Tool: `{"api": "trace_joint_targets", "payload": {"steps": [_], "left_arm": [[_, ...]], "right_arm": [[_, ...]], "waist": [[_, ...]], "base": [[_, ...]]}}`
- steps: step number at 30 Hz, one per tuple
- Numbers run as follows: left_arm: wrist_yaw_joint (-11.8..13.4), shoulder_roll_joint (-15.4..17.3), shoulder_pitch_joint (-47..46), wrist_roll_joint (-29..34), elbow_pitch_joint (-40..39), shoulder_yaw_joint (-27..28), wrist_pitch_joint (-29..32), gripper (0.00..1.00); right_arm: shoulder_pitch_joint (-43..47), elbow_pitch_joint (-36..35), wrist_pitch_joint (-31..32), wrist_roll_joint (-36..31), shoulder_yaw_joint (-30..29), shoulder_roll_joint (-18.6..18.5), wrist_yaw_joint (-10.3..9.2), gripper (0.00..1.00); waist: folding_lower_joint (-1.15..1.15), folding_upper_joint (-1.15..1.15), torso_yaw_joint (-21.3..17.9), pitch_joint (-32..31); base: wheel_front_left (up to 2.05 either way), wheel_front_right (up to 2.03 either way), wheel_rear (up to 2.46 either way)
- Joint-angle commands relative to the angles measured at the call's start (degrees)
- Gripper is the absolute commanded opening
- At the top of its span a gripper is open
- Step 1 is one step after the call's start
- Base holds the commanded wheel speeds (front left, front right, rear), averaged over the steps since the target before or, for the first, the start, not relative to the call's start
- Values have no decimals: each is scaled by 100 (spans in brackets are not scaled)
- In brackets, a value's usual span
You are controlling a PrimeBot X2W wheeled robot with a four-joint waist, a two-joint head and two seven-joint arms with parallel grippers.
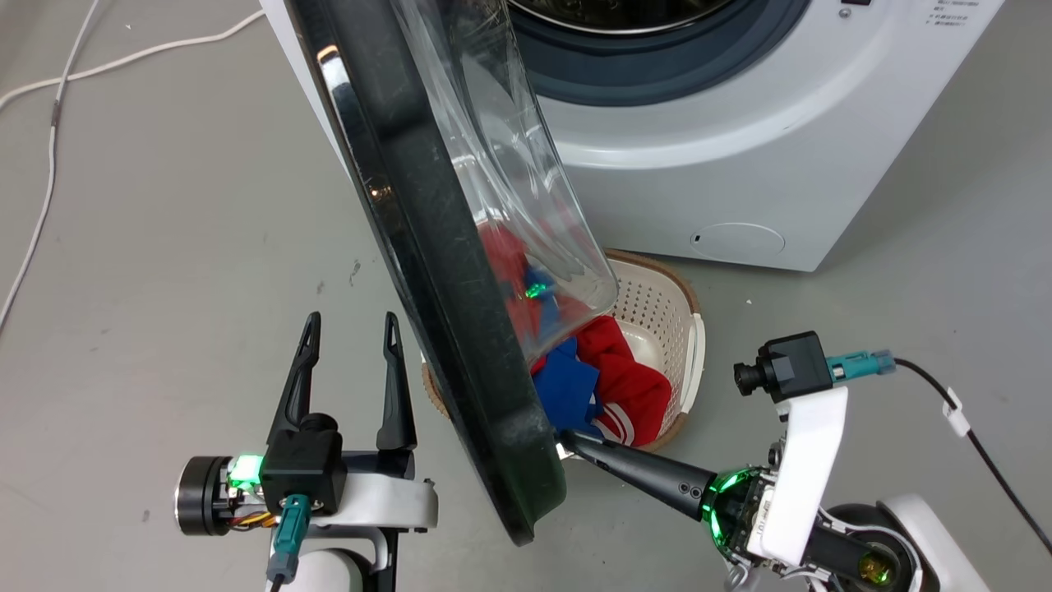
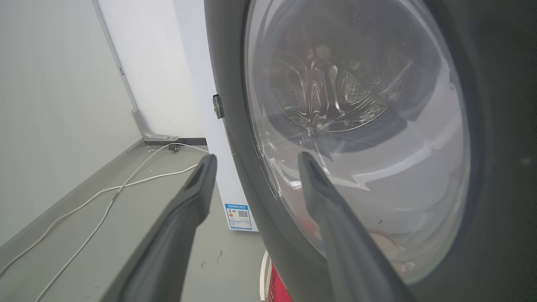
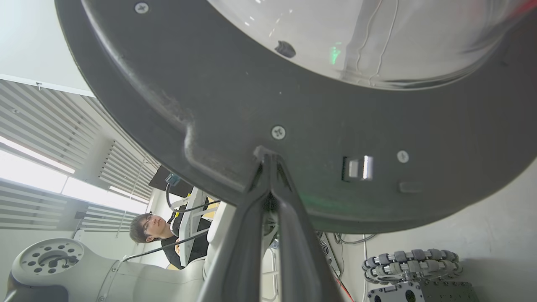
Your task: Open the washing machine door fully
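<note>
The washing machine point(image 1: 740, 164) is a white box at the top of the head view. Its black round door point(image 1: 427, 247) stands swung out toward me, seen nearly edge-on, its clear glass bowl point(image 1: 526, 205) bulging to the right. My left gripper point(image 1: 352, 322) is open on the door's outer side, left of the rim and apart from it. In the left wrist view the open left gripper point(image 2: 256, 159) points at the door's outer face point(image 2: 495, 126). My right gripper point(image 1: 571, 444) is shut, its tips touching the inner rim point(image 3: 209, 84) near the latch point(image 3: 356, 167), as the right gripper point(image 3: 265, 155) shows close up.
A white laundry basket point(image 1: 657, 304) with red and blue clothes sits on the floor under the door. White cables point(image 1: 49, 123) run over the grey floor at the left. A person point(image 3: 144, 226) sits behind me. My wheeled base point(image 3: 411, 258) shows below the door.
</note>
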Motion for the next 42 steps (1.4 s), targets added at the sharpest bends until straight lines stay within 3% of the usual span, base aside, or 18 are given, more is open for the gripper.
{"api": "trace_joint_targets", "payload": {"steps": [1, 4, 5, 6, 7, 14, 22, 23, 27, 30, 34, 42], "left_arm": [[12, -2, 64, 31, 9, 13, -16, 100], [19, -2, 127, 43, 31, 34, -16, 100], [18, -2, 151, 51, 41, 47, -16, 100], [14, -2, 183, 60, 48, 57, -16, 100], [8, -2, 221, 59, 59, 71, -16, 100], [-28, 25, 450, 68, 100, 144, -16, 100], [-43, 53, 692, 85, 89, 235, -16, 100], [-39, 50, 725, 81, 86, 246, -16, 100], [-31, 51, 858, 70, 78, 296, -16, 100], [-31, 46, 945, 71, 69, 315, -16, 100], [-40, 46, 1051, 78, 56, 341, -16, 100], [-50, 42, 1145, 84, 24, 389, -16, 100]], "right_arm": [[90, 23, -101, -5, 6, 77, 14, 0], [124, 30, -394, -104, -129, 82, 14, 0], [149, 51, -523, -146, -169, 97, 15, 8], [160, 39, -648, -224, -193, 90, 15, 44], [164, 21, -819, -345, -245, 54, 15, 100], [249, 47, -2838, -1459, -748, 18, 15, 100], [201, 597, -5290, -3650, -1066, -353, 15, 100], [196, 661, -5413, -4207, -1099, -485, 15, 100], [372, 705, -5539, -5461, -1644, -231, 14, 100], [688, 512, -5532, -6152, -2120, 182, 8, 100], [1039, 234, -5535, -7062, -2519, 424, 8, 100], [1728, 117, -5537, -7956, -2826, 723, 8, 100]], "waist": [[0, 0, -5, -41], [0, 0, -35, -140], [0, 0, -51, -185], [0, 0, -69, -238], [0, 0, -86, -290], [0, 0, -204, -667], [0, 0, -290, -1013], [0, 0, -294, -1053], [0, 0, -310, -1202], [0, 0, -320, -1303], [0, 0, -324, -1402], [0, 0, -356, -1462]], "base": [[0, 0, 0], [0, 0, 0], [0, 0, 0], [0, 0, 0], [0, 0, 0], [0, 0, 0], [0, 0, 0], [0, 0, 0], [0, 0, 0], [0, 0, 0], [0, 0, 0], [0, 0, 0]]}}
